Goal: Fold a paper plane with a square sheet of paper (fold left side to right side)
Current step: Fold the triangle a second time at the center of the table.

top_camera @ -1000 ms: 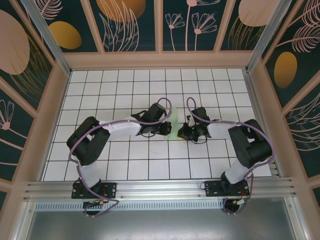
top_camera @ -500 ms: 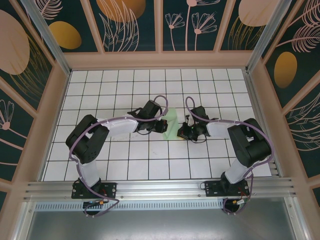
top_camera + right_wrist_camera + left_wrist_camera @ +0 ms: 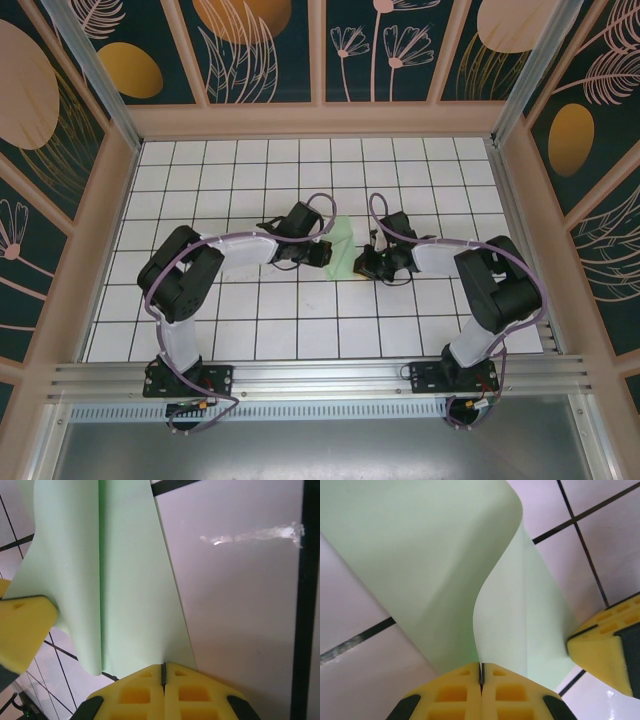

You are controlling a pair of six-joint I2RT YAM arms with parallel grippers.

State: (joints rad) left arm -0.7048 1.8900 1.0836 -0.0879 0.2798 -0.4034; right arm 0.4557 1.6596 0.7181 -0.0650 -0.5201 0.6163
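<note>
Left fingers (image 3: 455, 694) - clenched on the curled-up edge of the green sheet (image 3: 420, 555) - have backed slightly toward the counter's (image 3: 200, 300) left edge, uncovering more paper. Right fingers (image 3: 192, 692) are clenched at its other edge - so the fold looks unfinished.

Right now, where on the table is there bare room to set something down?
Bare tiles: the far rows under the back wall, and the near rows before the front rail. Crowded at centre, where left pincer and right pincer both pinch the green sheet.
</note>
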